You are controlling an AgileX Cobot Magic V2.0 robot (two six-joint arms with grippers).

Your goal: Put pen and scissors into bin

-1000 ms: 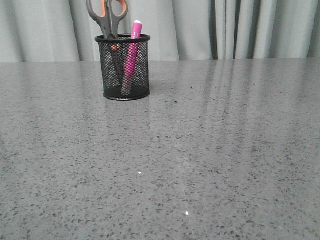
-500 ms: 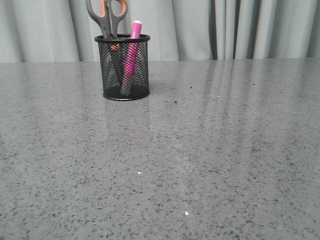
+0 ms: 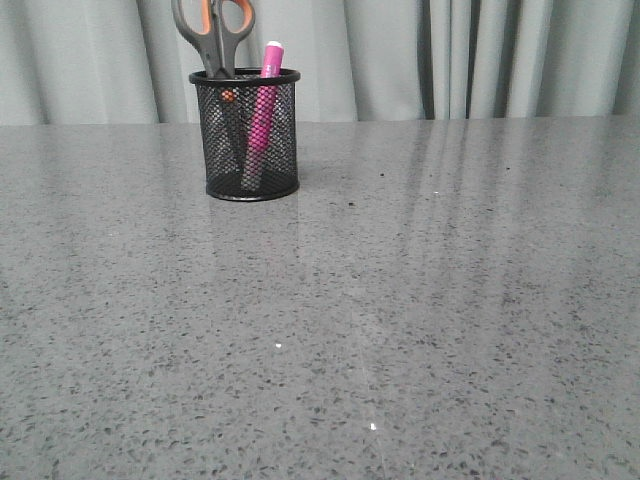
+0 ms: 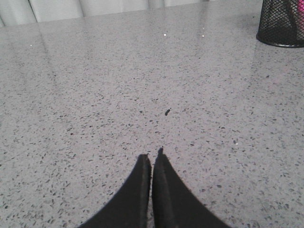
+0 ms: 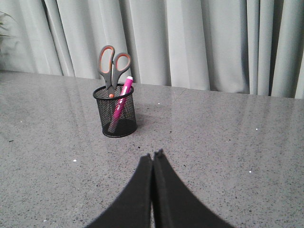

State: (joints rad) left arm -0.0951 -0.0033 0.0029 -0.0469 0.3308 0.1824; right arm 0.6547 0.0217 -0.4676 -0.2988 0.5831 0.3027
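The black mesh bin [image 3: 246, 135] stands upright at the far left of the grey table. The scissors [image 3: 213, 35] stand in it, blades down, orange-lined handles above the rim. The pink pen [image 3: 263, 110] leans in the bin beside them, white end up. All three also show in the right wrist view: bin [image 5: 115, 114], scissors [image 5: 112, 66], pen [image 5: 120, 101]. Only the bin's lower part and a bit of the pen show in the left wrist view. My left gripper [image 4: 152, 156] is shut and empty over bare table. My right gripper [image 5: 153, 156] is shut and empty, well short of the bin. Neither gripper shows in the front view.
The speckled grey table [image 3: 400, 300] reaches to grey curtains [image 3: 480, 60] behind its far edge. A small dark speck [image 4: 167, 112] lies on the table ahead of my left gripper.
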